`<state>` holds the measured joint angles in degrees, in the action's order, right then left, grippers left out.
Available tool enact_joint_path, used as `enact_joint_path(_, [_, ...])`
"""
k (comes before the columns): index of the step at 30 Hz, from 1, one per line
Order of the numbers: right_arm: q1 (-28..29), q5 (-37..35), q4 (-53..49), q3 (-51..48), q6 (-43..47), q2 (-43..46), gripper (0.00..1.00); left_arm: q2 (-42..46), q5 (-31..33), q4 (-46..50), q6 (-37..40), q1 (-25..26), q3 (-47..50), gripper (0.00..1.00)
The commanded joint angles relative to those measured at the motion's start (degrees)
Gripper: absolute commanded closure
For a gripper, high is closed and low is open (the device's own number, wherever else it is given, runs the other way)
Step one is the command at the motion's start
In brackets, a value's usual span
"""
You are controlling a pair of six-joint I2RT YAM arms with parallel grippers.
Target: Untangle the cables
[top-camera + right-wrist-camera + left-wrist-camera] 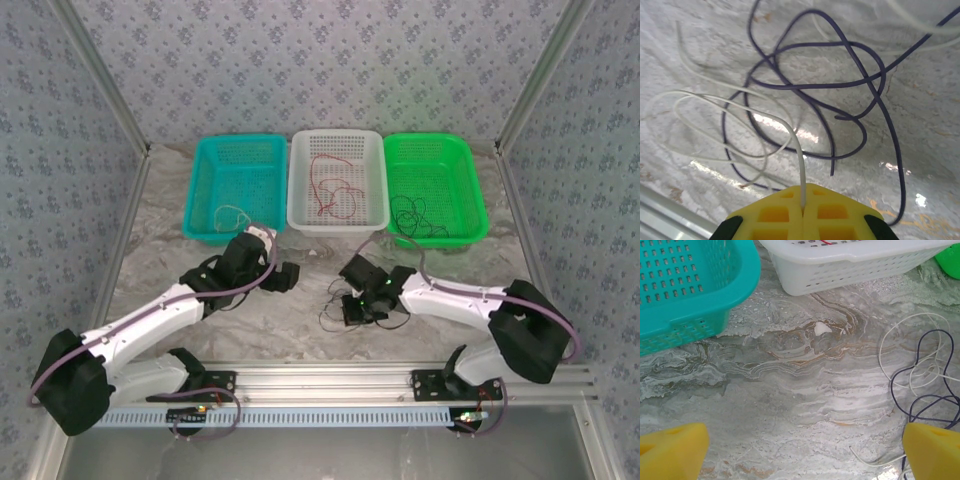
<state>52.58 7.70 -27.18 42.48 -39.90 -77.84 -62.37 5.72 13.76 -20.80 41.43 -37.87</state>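
Observation:
A thin white cable (765,112) and a dark purple-black cable (840,85) lie looped over each other on the marble tabletop. My right gripper (803,192) is shut on the white cable, which rises in an arch from between its yellow pads. From above, that gripper (357,300) sits over the small tangle (332,312) at mid-table. My left gripper (801,452) is open above bare table, with the white cable (883,347) and the dark cable (900,375) off to its right. A red cable (330,185) lies in the white basket.
Three baskets stand in a row at the back: teal (200,200) with a pale thin wire (232,213), white (300,190), and green (470,195) holding a black cable (415,220). A metal rail (330,375) runs along the near edge.

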Motion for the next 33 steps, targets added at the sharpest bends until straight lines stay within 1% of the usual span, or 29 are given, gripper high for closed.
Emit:
enact_joint_path(1, [1.3,-5.7,-2.8,1.0,3.3,8.4,1.0,0.4,0.8,-0.8,0.9,0.5,-1.9,0.01])
enact_joint_path(4, [1.8,-9.6,-5.2,1.3,3.3,15.1,1.0,0.7,0.5,-1.4,0.9,0.5,-1.8,0.01])
enact_joint_path(5, [1.9,-10.9,-5.8,1.2,5.4,17.3,1.0,0.8,0.2,-1.8,0.9,0.5,-1.8,0.01])
enact_joint_path(8, [1.9,-12.9,-7.0,1.4,7.4,22.0,1.0,1.3,-0.9,-3.0,0.9,0.7,-1.5,0.01])
enact_joint_path(13, [2.3,-15.3,-6.8,2.1,10.6,26.6,1.0,2.4,-3.5,-6.0,0.8,1.2,-1.1,0.0])
enact_joint_path(19, [3.4,-17.7,-2.5,2.3,14.5,29.4,1.0,5.2,-5.5,-11.8,0.2,1.5,0.8,0.0])
enact_joint_path(23, [4.3,-19.0,0.6,2.0,17.1,29.7,1.0,5.7,-10.0,-16.3,0.1,1.4,2.4,0.01])
enact_joint_path(26, [4.6,-20.6,1.8,2.1,18.0,29.4,1.0,4.0,-15.2,-17.6,1.0,1.5,1.8,0.01])
enact_joint_path(28, [4.7,-22.0,2.2,2.1,18.0,29.5,1.0,2.6,-19.0,-18.2,1.8,1.9,1.3,0.02])
enact_joint_path(33, [4.8,-23.8,4.2,1.7,18.3,30.1,1.0,0.3,-25.7,-19.6,3.4,2.2,1.0,0.06])
